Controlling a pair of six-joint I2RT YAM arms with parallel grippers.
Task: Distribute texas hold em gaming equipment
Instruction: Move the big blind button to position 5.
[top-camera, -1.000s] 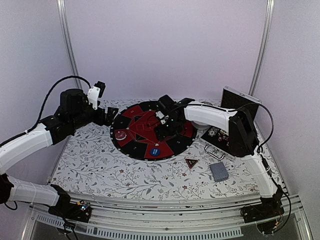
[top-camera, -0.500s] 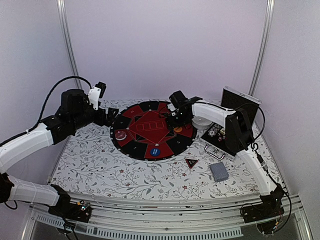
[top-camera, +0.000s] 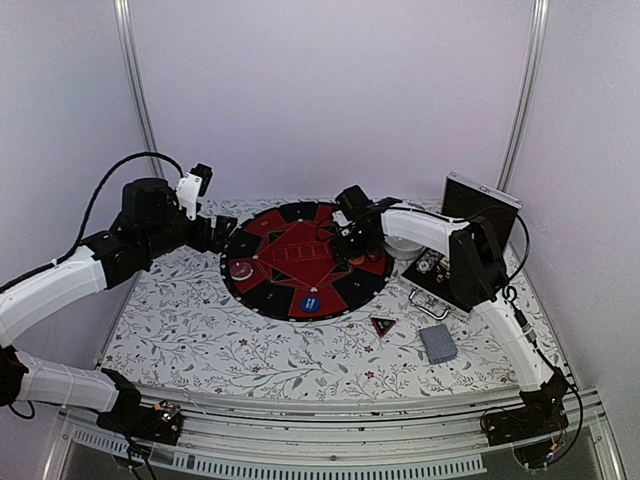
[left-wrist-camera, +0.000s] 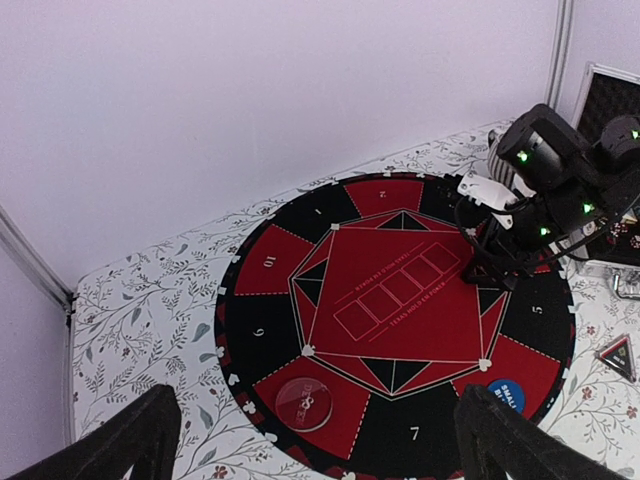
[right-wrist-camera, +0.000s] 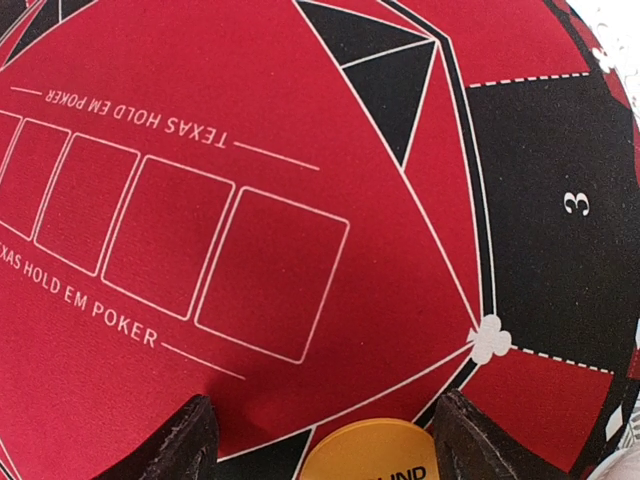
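Observation:
The round red-and-black poker mat (top-camera: 290, 250) lies mid-table. On it are an orange disc (top-camera: 357, 260), a blue disc (top-camera: 311, 300) and a clear red-tinted dealer disc (top-camera: 241, 270). My right gripper (top-camera: 350, 247) hovers low over the mat's right side, open. In the right wrist view the orange disc (right-wrist-camera: 385, 458) lies flat between its fingertips (right-wrist-camera: 180, 440), with a gap on the left. My left gripper (top-camera: 216, 232) stays open beyond the mat's left edge, holding nothing. A black-red triangular marker (top-camera: 383, 324) and a grey-blue card deck (top-camera: 437, 343) lie on the tablecloth.
A silver-edged black case (top-camera: 438, 278) with its lid (top-camera: 480, 205) raised stands at the right. A white bowl (top-camera: 402, 242) sits behind the right forearm. Purple walls and metal posts enclose the table. From the left wrist, the dealer disc (left-wrist-camera: 303, 404) lies between my fingers.
My right gripper has moved from the mat's middle toward its right side, and the orange disc now shows on the mat beneath it. The left arm has not moved.

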